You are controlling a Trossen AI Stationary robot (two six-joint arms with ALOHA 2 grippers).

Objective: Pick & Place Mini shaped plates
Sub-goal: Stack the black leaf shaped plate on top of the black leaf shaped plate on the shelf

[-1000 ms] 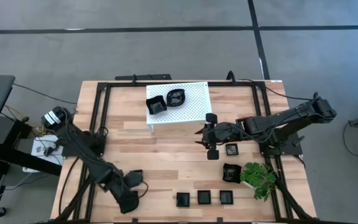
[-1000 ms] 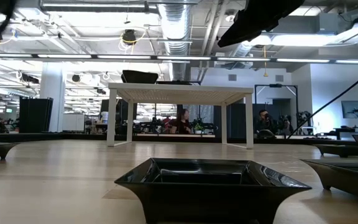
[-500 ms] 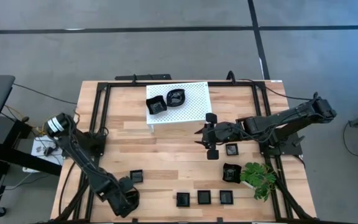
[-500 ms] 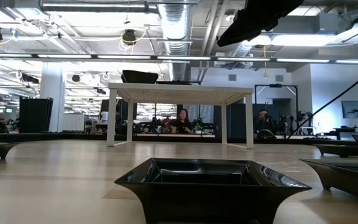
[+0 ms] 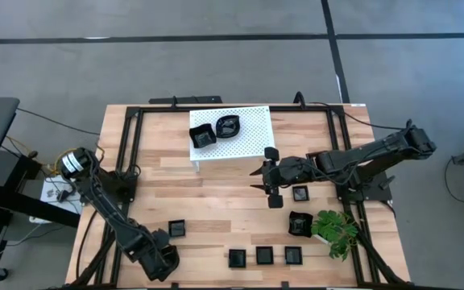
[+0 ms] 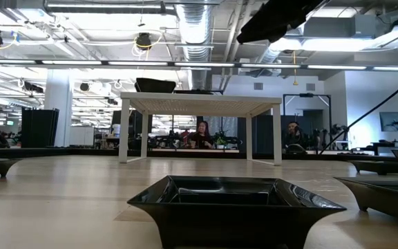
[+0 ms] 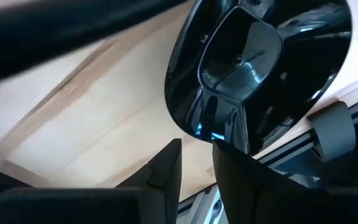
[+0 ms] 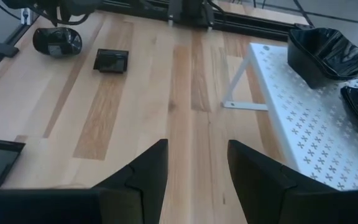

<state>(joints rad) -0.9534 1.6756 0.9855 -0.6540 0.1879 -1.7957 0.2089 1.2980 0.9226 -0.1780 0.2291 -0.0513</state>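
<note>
Tabletop (image 5: 216,193): light wood planks, edged by a black frame (image 5: 127,145). Rack (image 5: 244,137): white, perforated, standing on legs at the far middle. Plant (image 5: 335,229): green, leafy, near the right edge. Floor (image 5: 216,56): grey. People (image 6: 202,133) seated beyond.

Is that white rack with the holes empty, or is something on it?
Not empty. Two black dishes sit on the white rack: a squarish dish and a rounder dish beside it; the right wrist view shows both too.

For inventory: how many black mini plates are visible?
9 plates: two on rack, three in front row, one left of it, two near plant, one at left gripper; more may hide.
</note>
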